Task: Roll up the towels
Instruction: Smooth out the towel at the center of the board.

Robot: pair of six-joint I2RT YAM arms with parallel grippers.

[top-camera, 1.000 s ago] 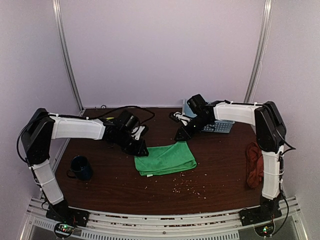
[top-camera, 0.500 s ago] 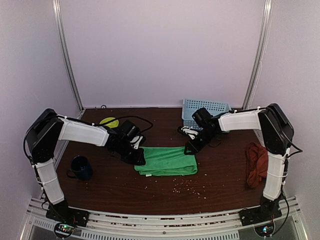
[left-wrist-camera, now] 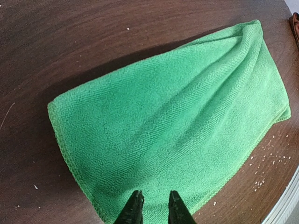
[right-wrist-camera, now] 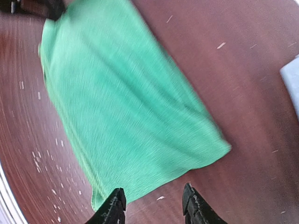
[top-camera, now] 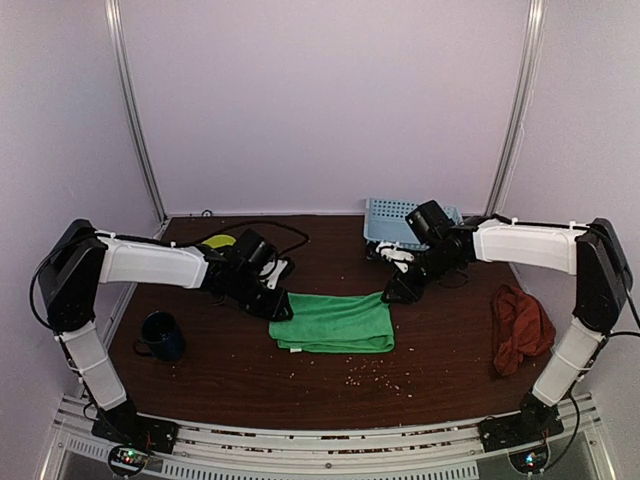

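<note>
While both arms reach in over the dark wooden table [top-camera: 200, 375], the left gripper [left-wrist-camera: 153, 212] sits right at the edge of the green towel [top-camera: 335, 322], its two fingers close together with just a narrow slot between them. Green cloth shows in that slot, but whether it is actually nipped I cannot tell. Ahead of those fingers the towel spreads away flat, folded over on itself, with a soft ridge running along its far side.

Over to the right gripper [right-wrist-camera: 154, 210]: fingers spread apart, bare wood between them, and the towel's corner lies just ahead, its edge reaching down beside the left-hand finger. That wrist view is smeared, so fine detail is lost.

From above, the two grippers bracket the green towel, the left tool at its far left corner and the right tool at its far right corner. Just beyond the right gripper stands the light-blue basket [top-camera: 400, 212]. The rust-red towel [top-camera: 520, 330] lies bunched in a heap well off to the right gripper's outer side, near the right arm's upright link, touched by neither tool.

A dark blue mug [top-camera: 162, 335] stands well apart from the left gripper, on its outer side, and a yellow-green disc [top-camera: 220, 242] peeks out behind the left arm. Pale crumbs [top-camera: 370, 375] dot the wood on the near side of the green towel.
</note>
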